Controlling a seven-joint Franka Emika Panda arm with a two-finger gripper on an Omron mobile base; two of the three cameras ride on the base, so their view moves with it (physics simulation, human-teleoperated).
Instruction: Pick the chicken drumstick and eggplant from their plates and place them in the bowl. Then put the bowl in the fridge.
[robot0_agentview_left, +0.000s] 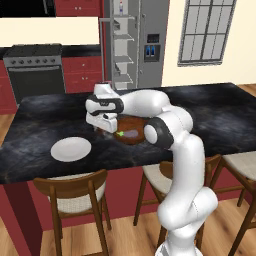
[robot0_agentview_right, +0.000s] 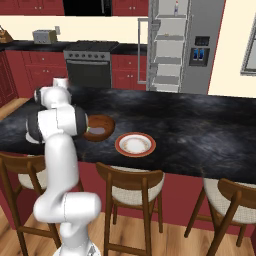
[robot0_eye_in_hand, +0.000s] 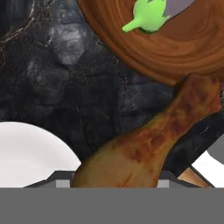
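Two plates: plain white plate (robot0_agentview_left: 71, 149) left of the bowl, orange-rimmed plate (robot0_agentview_right: 135, 144) on the bowl's other side, both bare, on the dark counter (robot0_agentview_left: 220, 115).
One bowl (robot0_agentview_left: 134, 131): brown, between the plates, beside the gripper.
One eggplant (robot0_agentview_left: 127, 134): inside the bowl, green cap showing.
One chicken drumstick (robot0_eye_in_hand: 146, 143): clamped in the gripper (robot0_agentview_left: 104, 127), thin end reaching toward the bowl rim, above the counter.
One fridge (robot0_agentview_right: 187, 45): door open, white shelves visible, behind the counter.
Three chairs (robot0_agentview_right: 131, 192): tucked along the counter's near edge.
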